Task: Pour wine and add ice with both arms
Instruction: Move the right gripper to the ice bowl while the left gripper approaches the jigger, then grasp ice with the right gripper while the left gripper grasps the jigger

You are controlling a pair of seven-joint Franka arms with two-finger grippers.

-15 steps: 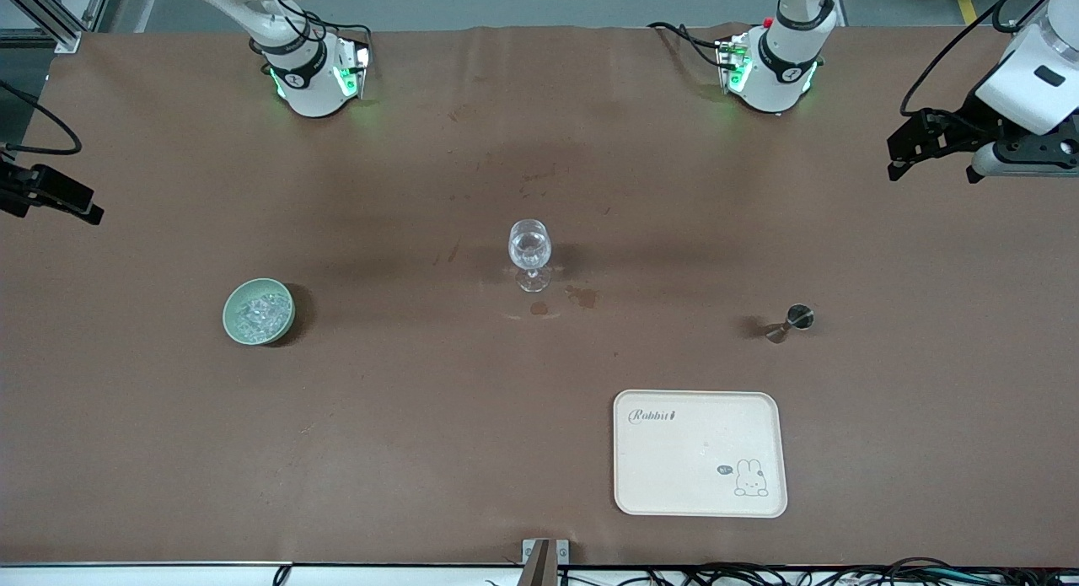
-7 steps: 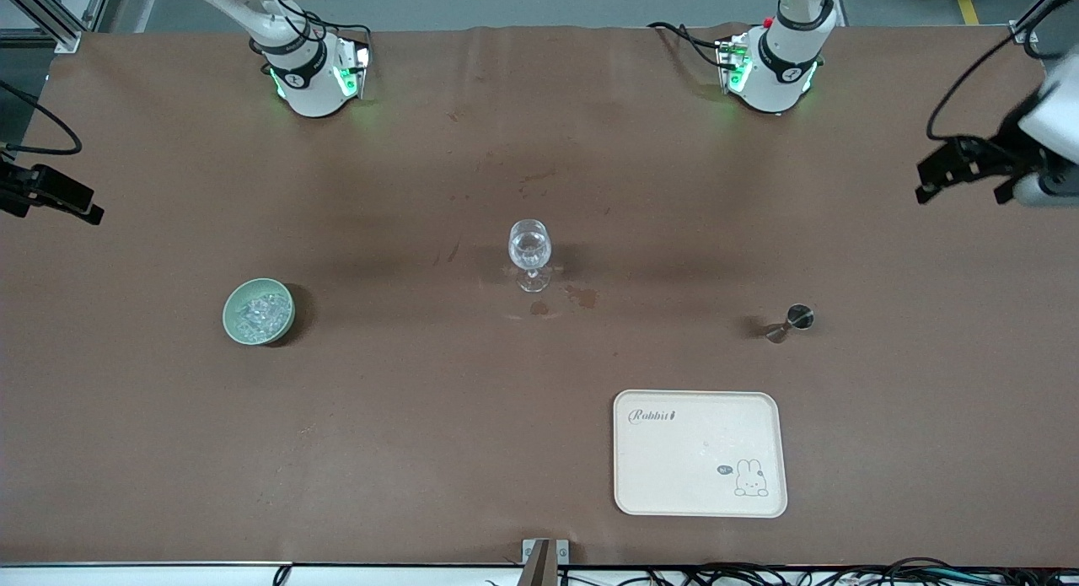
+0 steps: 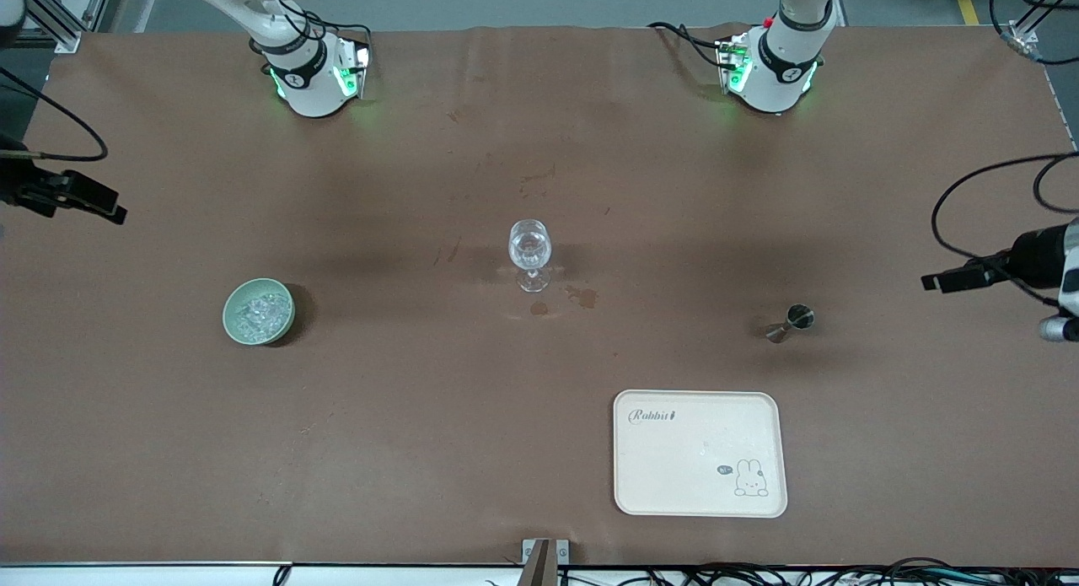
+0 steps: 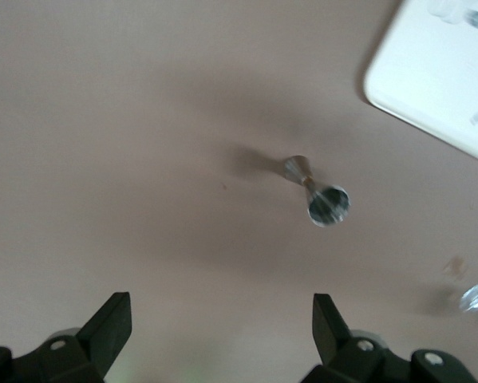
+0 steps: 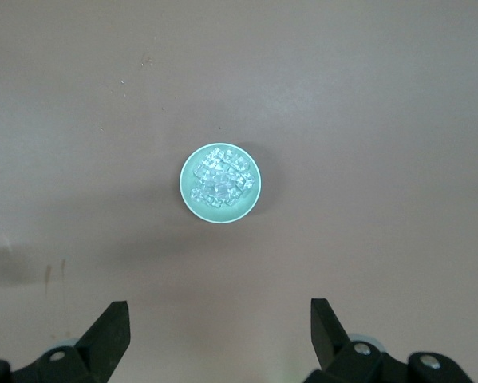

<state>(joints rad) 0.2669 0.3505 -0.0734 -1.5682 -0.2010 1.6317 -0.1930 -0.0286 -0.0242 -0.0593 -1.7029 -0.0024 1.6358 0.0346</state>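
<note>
Both grippers are hovering spread and empty at the table's ends: the left gripper (image 4: 221,323) over bare cloth near the jigger (image 3: 790,322), the right gripper (image 5: 219,327) near the bowl (image 3: 232,323) holding the ice (image 3: 260,312) (arms mostly cut off).

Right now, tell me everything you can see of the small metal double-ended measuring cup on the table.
The small metal double-ended measuring cup is shiny silver, two cones joined at a narrow waist. It stands upright on the brown table cover, one open mouth showing a dark, glinting inside. It sits toward the left arm's end, farther from the front camera than the cream rabbit tray. Nothing touches it but the table cover; the left gripper hangs above the table near it, fingers open.
</note>
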